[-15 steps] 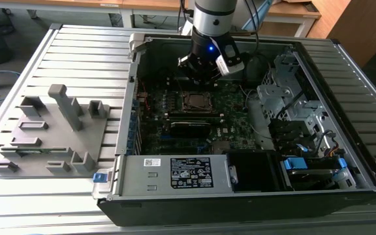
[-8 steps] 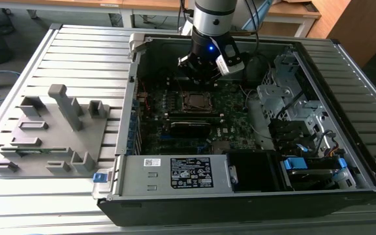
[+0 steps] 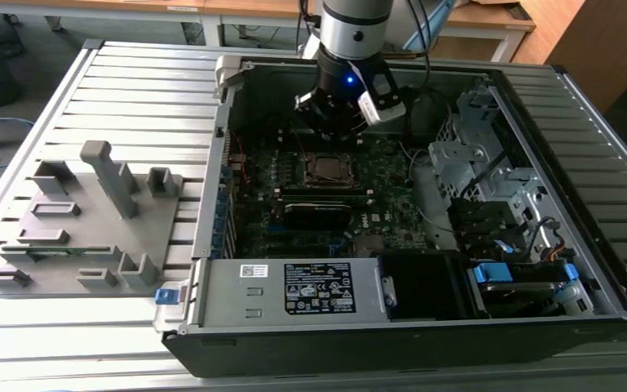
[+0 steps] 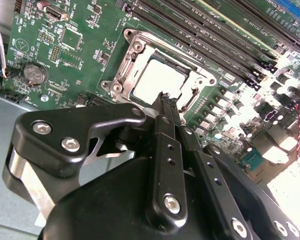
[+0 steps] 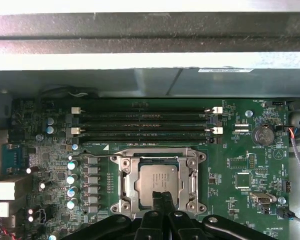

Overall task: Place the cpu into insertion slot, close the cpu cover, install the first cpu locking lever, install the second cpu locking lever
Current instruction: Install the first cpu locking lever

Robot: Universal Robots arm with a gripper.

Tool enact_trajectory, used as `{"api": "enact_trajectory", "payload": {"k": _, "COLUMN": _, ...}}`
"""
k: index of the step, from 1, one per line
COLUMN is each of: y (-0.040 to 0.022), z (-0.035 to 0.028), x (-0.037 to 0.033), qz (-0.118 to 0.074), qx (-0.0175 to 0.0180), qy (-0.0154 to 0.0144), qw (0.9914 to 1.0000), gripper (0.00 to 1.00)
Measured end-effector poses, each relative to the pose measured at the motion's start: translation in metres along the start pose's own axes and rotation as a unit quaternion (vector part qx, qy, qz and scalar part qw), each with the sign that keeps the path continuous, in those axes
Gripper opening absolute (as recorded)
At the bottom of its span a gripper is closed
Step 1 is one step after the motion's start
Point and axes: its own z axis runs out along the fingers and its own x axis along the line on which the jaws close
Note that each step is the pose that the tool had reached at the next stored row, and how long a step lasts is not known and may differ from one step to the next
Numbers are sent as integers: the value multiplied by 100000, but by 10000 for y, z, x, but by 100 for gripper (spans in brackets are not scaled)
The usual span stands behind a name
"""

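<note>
At the exterior view's left, a grey moulded fixture (image 3: pixel 85 216) lies on the slatted table (image 3: pixel 128 73). Beside it stands the open computer case (image 3: pixel 401 343), with its green motherboard (image 3: pixel 384 175) facing up. Near the board's middle sits the insertion slot (image 3: pixel 331 170), and the arm (image 3: pixel 352 33) hangs just above it. Toward the exterior view's right, metal drive bays (image 3: pixel 477 155) and a blue clip (image 3: pixel 490 272) line the case. In the first wrist view the cpu (image 5: pixel 157 182) lies seated in the slot. The cpu cover (image 5: pixel 125 182) lies flat around it, so the chip shows through the window. The gripper (image 5: pixel 162 196) has its fingers pressed together with nothing between them, and the tips are at one edge of the window; whether they touch is unclear. Long black memory slots (image 5: pixel 142 122) run beside the socket, and a coin battery (image 5: pixel 264 134) sits apart on the board
</note>
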Motion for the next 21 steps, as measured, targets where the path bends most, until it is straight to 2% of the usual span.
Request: {"api": "enact_trajectory", "payload": {"k": 21, "y": 2, "z": -42, "x": 5, "qz": 6, "qx": -47, "qy": -8, "qw": 100000, "gripper": 11}}
